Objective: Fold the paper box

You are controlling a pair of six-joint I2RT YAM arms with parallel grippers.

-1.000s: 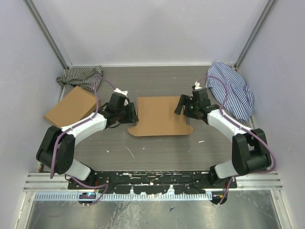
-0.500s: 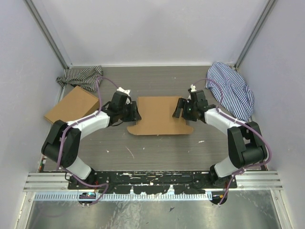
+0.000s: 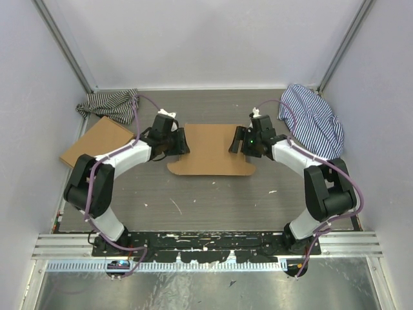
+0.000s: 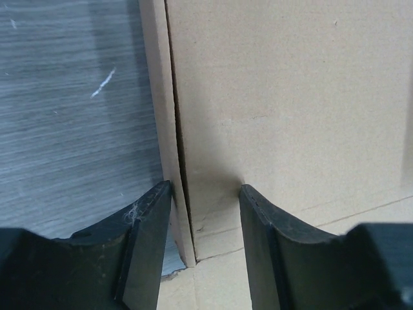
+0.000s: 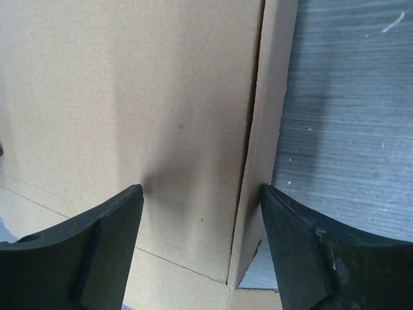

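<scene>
The paper box (image 3: 210, 150) is a shallow brown cardboard box with upright sides and its front flap sticking out, in the middle of the table. My left gripper (image 3: 180, 144) is open at the box's left edge. In the left wrist view the box's left side flap (image 4: 169, 148) stands between my open fingers (image 4: 147, 248), and the left gripper (image 4: 205, 219) straddles it. My right gripper (image 3: 236, 142) is open at the box's right edge. In the right wrist view the right gripper (image 5: 201, 219) straddles the right side flap (image 5: 264, 148).
A second, flat brown cardboard box (image 3: 93, 143) lies at the left by the wall. A striped cloth (image 3: 111, 102) lies at the back left, and a blue striped cloth (image 3: 315, 121) at the back right. Grey walls stand on three sides.
Both grippers have moved away from me along the box's side edges, and the box has slid a little toward the back of the table.
</scene>
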